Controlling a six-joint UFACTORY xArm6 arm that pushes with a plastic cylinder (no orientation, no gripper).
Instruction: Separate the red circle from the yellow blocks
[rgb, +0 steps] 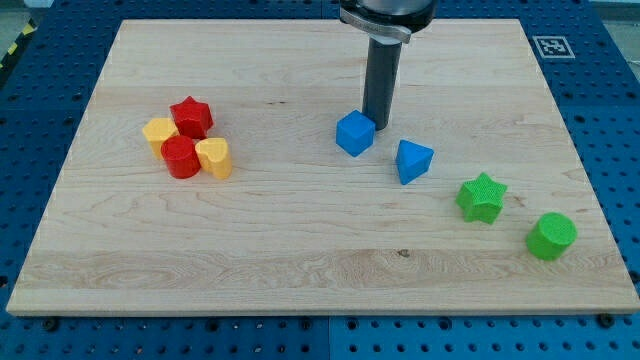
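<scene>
Wood board (300, 250): pale plank top, filling most of the view, on a blue pegboard table (40, 340).
Red circle (181, 157): in a tight cluster on the board's left half, touching its neighbours.
Red star (191, 116): at 1 o'clock from the red circle, touching it.
Yellow hexagon (159, 132): at 10 o'clock from the red circle, pressed against it and beside the red star; shape only roughly readable.
Yellow heart (214, 157): at 3 o'clock from the red circle, touching it.
Rod (381, 80): dark, upright, coming down from the view's top centre.
My tip (377, 124): on the board, just behind the blue cube, at about 1 o'clock from it; whether it touches the cube, I cannot tell. It is well apart from the red and yellow cluster, which lies at 9 o'clock from it.
Pincer: none on this arm, only the rod, so nothing is apart, together or clamped.
Blue cube (355, 133): near the board's centre.
Blue wedge (412, 161): at 4 o'clock from the cube, near but apart.
Green star (482, 197): at 4 o'clock from the wedge.
Green cylinder (551, 236): at 4 o'clock from the green star, near the board's right edge.
Marker tag (549, 46): black-and-white square at the board's upper right corner.
</scene>
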